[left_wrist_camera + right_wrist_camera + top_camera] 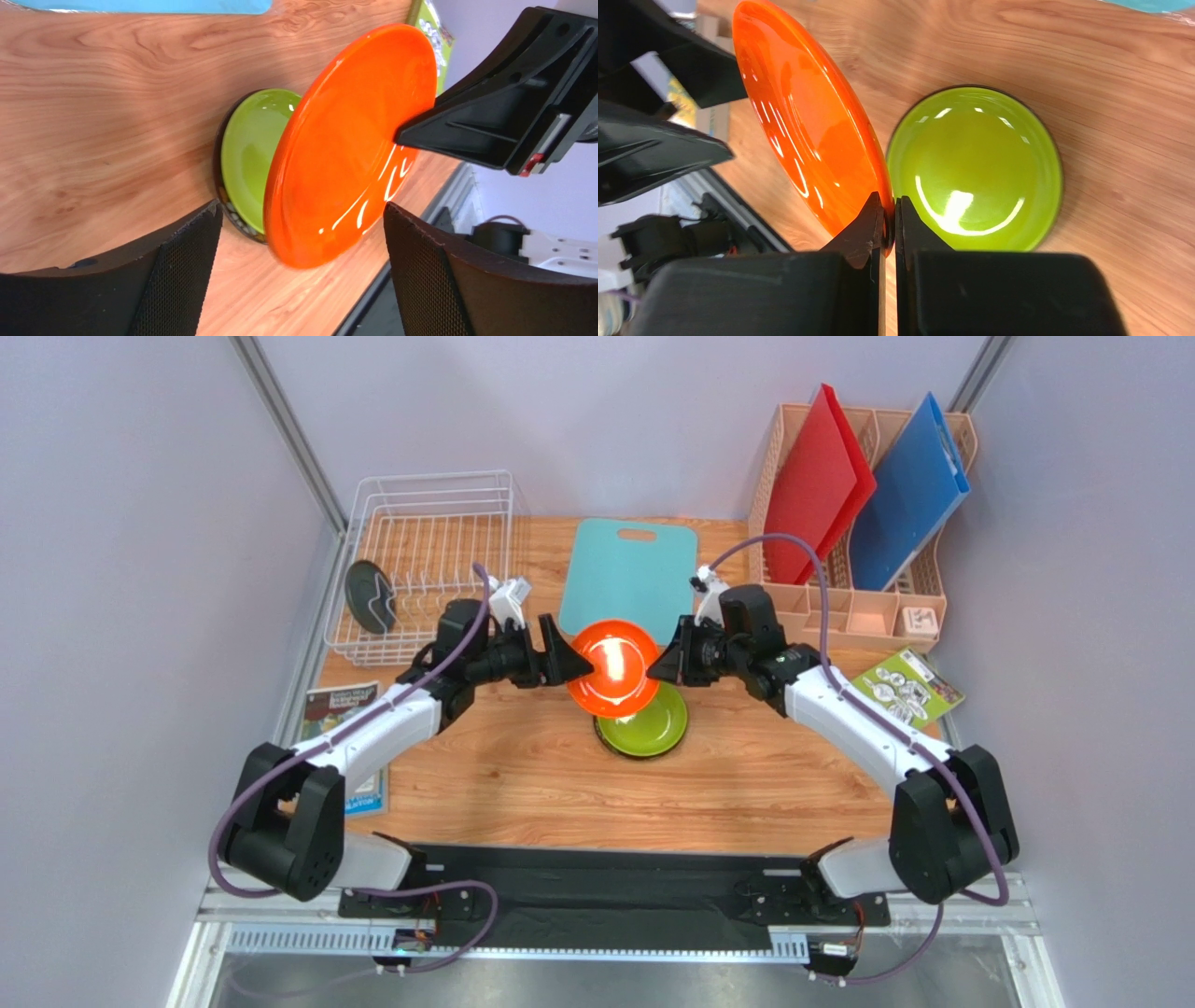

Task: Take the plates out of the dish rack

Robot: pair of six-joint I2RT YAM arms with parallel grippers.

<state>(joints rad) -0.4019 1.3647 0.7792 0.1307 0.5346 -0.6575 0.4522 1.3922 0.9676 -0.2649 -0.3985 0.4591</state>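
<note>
Right gripper (889, 210) pinching the rim of the orange plate (801, 126), plate tilted above the green plate (976, 168) on the tabletop (1123, 84), left gripper (302, 210) spread wide at its other side

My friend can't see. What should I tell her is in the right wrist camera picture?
The right gripper pinches the rim of a shiny orange plate, holding it on edge above a wooden table. A lime green plate lies flat on the table, to its right in the picture.
</note>
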